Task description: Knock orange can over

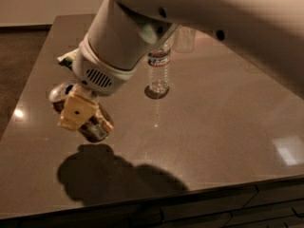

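Observation:
The orange can [96,126] is held tilted above the dark tabletop [223,127] at the left. Its silver top [59,93] points left and its darker base end points toward the front right. My gripper [77,114], with beige fingers under the white wrist [107,65], is right over the middle of the can and covers it. The large white arm fills the upper right of the view. The gripper's shadow falls on the table in front of it.
A clear plastic water bottle [159,69] stands upright just right of the wrist. A clear glass [185,38] stands behind it, partly hidden by the arm. A green and white object [67,59] peeks out behind the wrist. The table's front edge [190,194] is close.

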Robot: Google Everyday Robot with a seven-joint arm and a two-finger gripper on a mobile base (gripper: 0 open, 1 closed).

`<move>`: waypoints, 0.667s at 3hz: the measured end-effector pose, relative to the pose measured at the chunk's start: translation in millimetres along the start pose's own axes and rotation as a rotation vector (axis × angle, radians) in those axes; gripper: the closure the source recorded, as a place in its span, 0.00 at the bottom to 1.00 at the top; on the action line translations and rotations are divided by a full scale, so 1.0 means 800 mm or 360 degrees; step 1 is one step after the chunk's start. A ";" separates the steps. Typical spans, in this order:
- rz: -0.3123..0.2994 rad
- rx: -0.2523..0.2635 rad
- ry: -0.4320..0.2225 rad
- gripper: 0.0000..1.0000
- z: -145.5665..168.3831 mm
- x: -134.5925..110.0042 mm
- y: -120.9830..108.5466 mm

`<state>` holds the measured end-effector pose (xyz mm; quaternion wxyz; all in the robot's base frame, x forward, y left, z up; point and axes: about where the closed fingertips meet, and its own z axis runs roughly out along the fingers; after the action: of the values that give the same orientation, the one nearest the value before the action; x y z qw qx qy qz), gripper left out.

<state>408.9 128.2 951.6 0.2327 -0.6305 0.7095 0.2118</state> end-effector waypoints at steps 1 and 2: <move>0.0086 0.0031 0.0246 0.99 -0.008 0.047 -0.024; 0.0105 0.0052 0.0392 0.78 -0.009 0.068 -0.034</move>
<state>430.2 77.3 924.9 0.1471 -0.6242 0.7565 0.1286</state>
